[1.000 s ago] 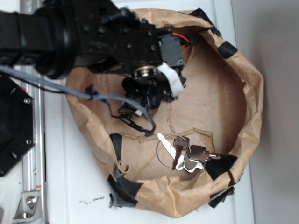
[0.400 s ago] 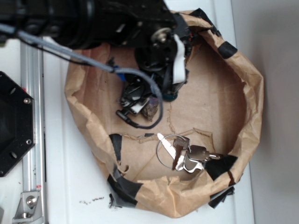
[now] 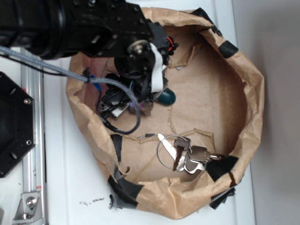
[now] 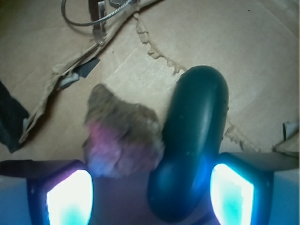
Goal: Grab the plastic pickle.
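Note:
The plastic pickle (image 4: pixel 194 140), glossy dark teal, lies on the brown paper with its near end between my fingers. It sits close against the right fingertip (image 4: pixel 232 194). A rough brown lump (image 4: pixel 122 138) rests beside it on the left, touching its side, in front of the left fingertip (image 4: pixel 70 199). My gripper (image 4: pixel 150 199) is open, its jaws wide apart on either side of both things. In the exterior view the gripper (image 3: pixel 149 96) is low inside the paper bag (image 3: pixel 243 61), and only one end of the pickle (image 3: pixel 167 97) shows past the arm.
A bunch of keys on a ring (image 3: pixel 186 152) lies on the bag floor near the front; the ring (image 4: pixel 89 16) shows at the top of the wrist view. Crumpled paper walls with black tape (image 3: pixel 123 187) surround the floor. A black mount (image 3: pixel 14 126) stands at the left.
The arm has shifted left and slightly toward the front of the bag. One end of the pickle now shows beside the gripper. The keys have not moved.

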Action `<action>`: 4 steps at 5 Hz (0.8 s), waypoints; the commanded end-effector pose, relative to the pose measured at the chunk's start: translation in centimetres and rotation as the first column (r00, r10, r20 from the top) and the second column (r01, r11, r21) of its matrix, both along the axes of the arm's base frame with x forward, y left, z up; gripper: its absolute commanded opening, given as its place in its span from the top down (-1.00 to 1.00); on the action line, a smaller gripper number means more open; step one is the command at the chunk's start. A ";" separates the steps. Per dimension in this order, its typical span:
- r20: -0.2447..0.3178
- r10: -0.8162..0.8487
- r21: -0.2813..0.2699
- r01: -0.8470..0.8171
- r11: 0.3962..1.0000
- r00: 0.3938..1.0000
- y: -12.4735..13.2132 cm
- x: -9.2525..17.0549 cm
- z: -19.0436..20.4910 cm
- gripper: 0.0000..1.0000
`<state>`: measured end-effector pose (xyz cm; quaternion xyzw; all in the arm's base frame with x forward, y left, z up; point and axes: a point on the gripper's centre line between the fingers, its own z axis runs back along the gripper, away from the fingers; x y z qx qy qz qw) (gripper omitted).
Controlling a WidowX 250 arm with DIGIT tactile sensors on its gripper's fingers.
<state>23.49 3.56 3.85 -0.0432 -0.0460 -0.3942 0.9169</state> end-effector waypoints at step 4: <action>0.110 0.276 0.066 -0.284 0.956 0.955 0.5 3.6 0.5 1.00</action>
